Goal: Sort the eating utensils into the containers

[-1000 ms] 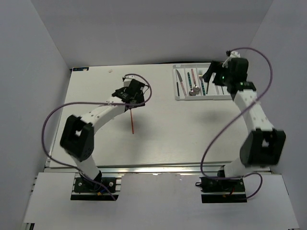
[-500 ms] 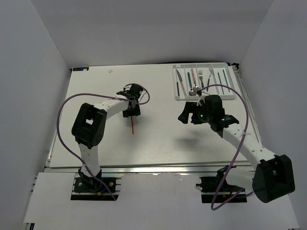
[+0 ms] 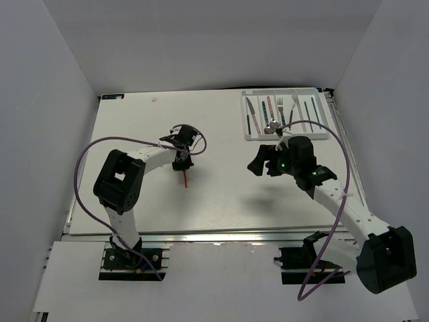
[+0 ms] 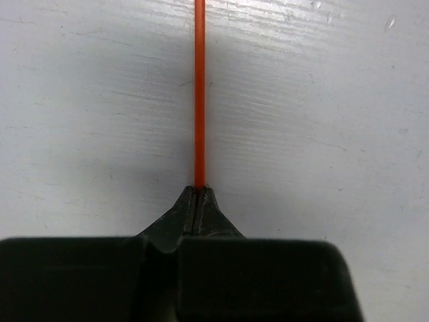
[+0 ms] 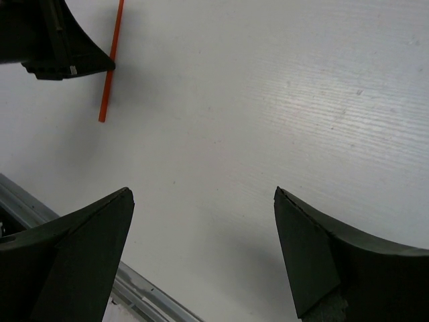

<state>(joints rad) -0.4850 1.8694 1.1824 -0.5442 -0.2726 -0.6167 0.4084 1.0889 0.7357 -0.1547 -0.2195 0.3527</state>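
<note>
Chopstick [image 4: 199, 94], thin smooth red rod, pinched in left end effector [image 4: 199, 190] (right end effector [image 5: 202, 196] wide apart)

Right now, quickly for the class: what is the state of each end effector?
Left end effector: closed on the red chopstick.
Right end effector: open, holding nothing.

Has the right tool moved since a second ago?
Yes. The right tool has come off the white tray, moving down and left in the top view.
</note>
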